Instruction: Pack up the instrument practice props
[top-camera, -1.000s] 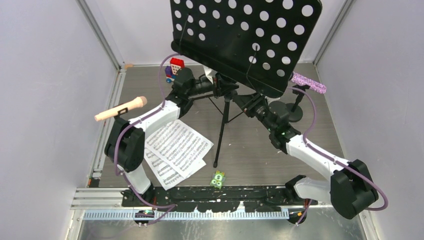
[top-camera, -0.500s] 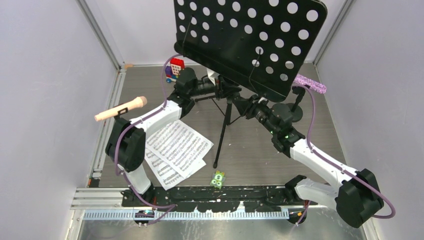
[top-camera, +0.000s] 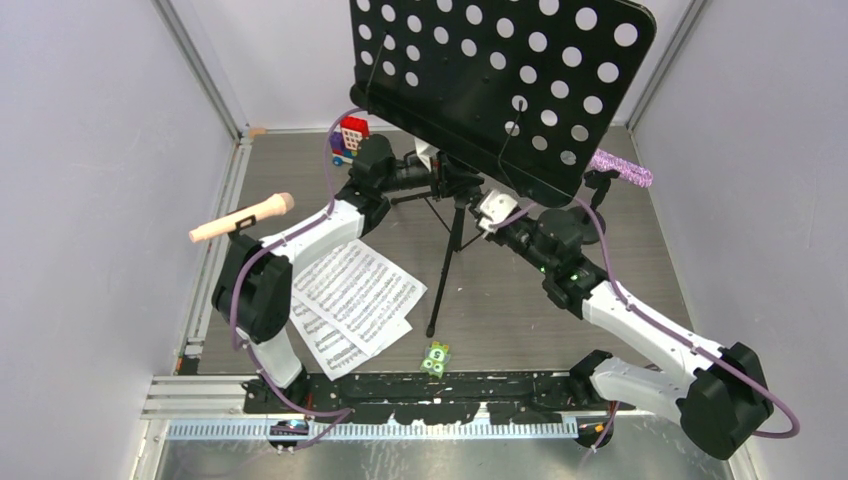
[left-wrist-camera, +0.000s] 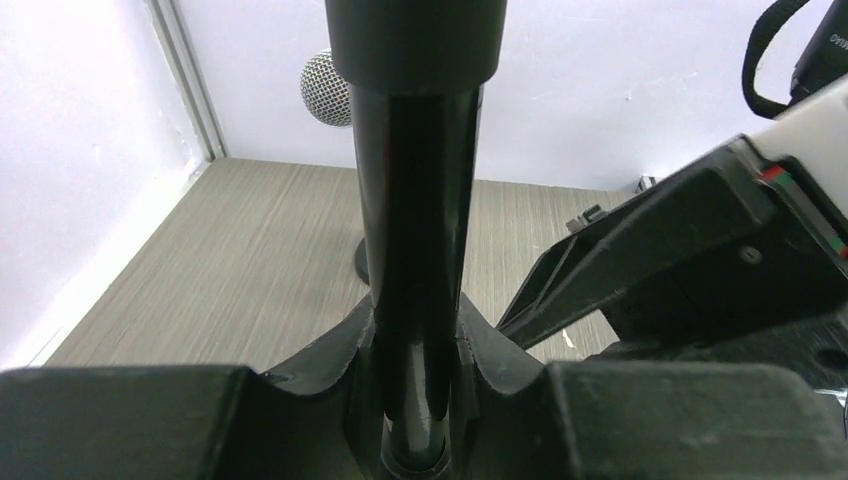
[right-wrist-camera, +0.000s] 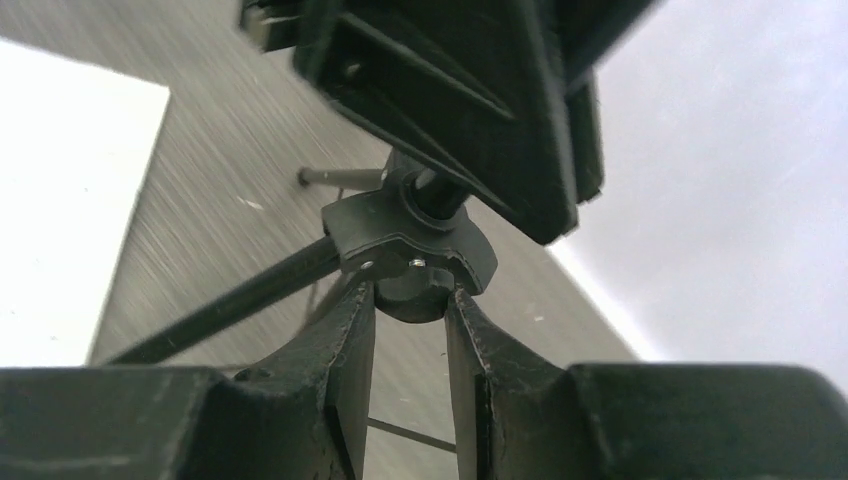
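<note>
The black perforated music desk (top-camera: 500, 80) stands tilted at the back on its tripod legs (top-camera: 445, 270). My left gripper (top-camera: 440, 182) is shut on the stand's upright pole (left-wrist-camera: 420, 200), which fills the gap between its fingers (left-wrist-camera: 325, 355). My right gripper (top-camera: 482, 212) comes from the right, its jaws closed on a round black knob (right-wrist-camera: 415, 295) at the clamp under the desk (right-wrist-camera: 450, 90). White sheet-music pages (top-camera: 350, 295) lie left of the legs. A pink microphone (top-camera: 240, 218) sits at the left, a purple-glitter one (top-camera: 620, 167) at the right on its round base (top-camera: 592, 228).
A red-blue toy brick vehicle (top-camera: 350, 135) stands at the back left behind my left arm. A small green dotted piece (top-camera: 436, 358) lies near the front rail. White walls close in on both sides. A mesh microphone head (left-wrist-camera: 325, 88) shows behind the pole.
The right wrist has turned and its arm has moved slightly to the right. The desk has shifted slightly right. The left arm holds still.
</note>
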